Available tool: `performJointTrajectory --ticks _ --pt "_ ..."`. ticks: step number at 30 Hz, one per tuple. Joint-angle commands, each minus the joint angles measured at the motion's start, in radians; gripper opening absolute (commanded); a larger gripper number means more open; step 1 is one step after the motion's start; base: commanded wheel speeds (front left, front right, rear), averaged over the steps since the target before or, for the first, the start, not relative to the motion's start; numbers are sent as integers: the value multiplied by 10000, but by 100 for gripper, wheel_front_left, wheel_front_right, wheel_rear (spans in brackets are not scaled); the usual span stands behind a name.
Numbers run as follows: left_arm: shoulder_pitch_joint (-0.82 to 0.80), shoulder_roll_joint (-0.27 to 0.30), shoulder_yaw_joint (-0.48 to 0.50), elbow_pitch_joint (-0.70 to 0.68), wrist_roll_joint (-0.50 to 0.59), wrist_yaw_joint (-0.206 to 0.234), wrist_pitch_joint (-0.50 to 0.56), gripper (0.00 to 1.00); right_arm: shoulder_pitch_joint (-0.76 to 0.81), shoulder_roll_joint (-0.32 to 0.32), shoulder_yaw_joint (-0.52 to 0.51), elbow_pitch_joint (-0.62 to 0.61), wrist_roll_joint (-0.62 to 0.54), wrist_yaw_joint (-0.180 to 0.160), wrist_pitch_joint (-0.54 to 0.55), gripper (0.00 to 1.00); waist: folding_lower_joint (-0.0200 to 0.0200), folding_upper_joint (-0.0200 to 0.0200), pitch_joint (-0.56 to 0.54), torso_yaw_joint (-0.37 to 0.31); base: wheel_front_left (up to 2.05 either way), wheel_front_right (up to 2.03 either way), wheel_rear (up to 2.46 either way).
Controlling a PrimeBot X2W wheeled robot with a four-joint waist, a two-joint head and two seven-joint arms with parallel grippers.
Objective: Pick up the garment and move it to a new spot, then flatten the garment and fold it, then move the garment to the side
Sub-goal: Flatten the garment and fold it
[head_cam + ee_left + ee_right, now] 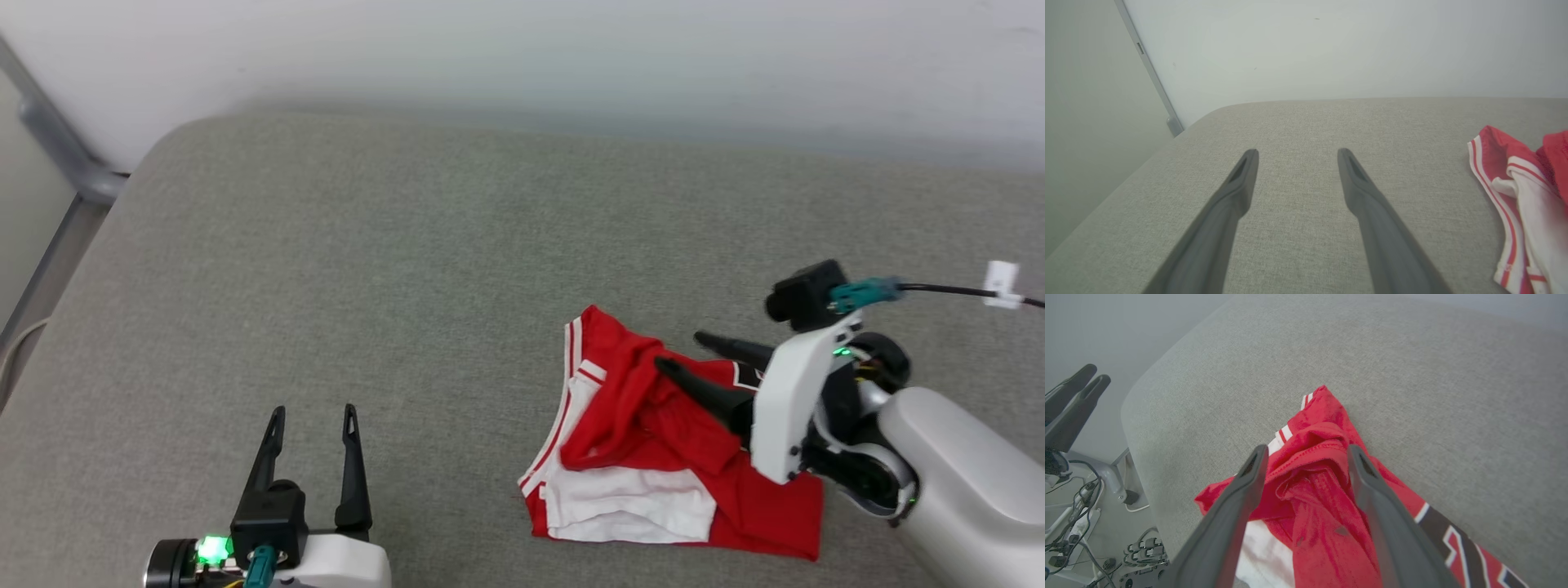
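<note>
A wide pale grey woven-fabric cushion with rounded corners [392, 269] spans the scene, backed by a plain white wall [571, 49]. A grey metal rail [61, 147] slants down beside the cushion's far left corner. In the right wrist view, dark tangled cables and plugs [1143, 549] lie on the floor below the cushion's edge.

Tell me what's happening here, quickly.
The right gripper is over the garment, a crumpled red and white shirt lying on the grey padded surface. Its fingers are open and straddle a raised fold, not yet closed on it. The left gripper is open too, over bare surface away from the shirt.
</note>
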Motion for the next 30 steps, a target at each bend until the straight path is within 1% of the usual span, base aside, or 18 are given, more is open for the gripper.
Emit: performJointTrajectory --ticks 1,4,6,10,13,14,17,21,26,30 --pt "111 69 56 -17 -12 -54 -20 100 232 -273 -185 -257 -194 -9 -404 100 0 0 -251 -270 0 0 0" --pt "260 82 103 -36 -16 -63 -20 100 493 -590 -759 -593 -880 -7 -1450 100 0 0 -428 -531 0 0 0" --pt "319 108 148 -72 -12 -88 -20 100 662 -704 -1323 -649 -1603 -9 -2268 100 0 0 -524 -695 0 0 0" --pt "460 169 216 -160 -14 -138 -20 100 1322 -529 -2641 -567 -3026 -9 -3611 100 0 0 -689 -969 0 0 0" --pt "495 205 263 -248 -30 -161 -20 100 1898 -192 -3899 -612 -4125 -9 -4552 100 0 0 -775 -1142 0 0 0" --pt "523 213 286 -260 -33 -168 -20 100 2129 -75 -4273 -664 -4548 -9 -4790 100 0 0 -806 -1192 0 0 0" --pt "613 241 325 -304 -12 -172 -20 100 2893 551 -5359 -962 -5469 -7 -5205 100 0 0 -902 -1316 0 0 0" --pt "694 250 342 -354 -30 -220 -20 100 3955 1412 -6593 -1593 -6289 -11 -5460 100 0 0 -1068 -1410 0 0 0" --pt "879 257 364 -513 -52 -252 -20 100 5237 2475 -7554 -2426 -7047 -9 -5577 100 0 0 -1253 -1466 0 0 0" --pt "981 245 350 -573 -99 -335 -20 100 6061 3101 -7899 -2827 -7416 -9 -5602 100 0 0 -1328 -1487 0 0 0"
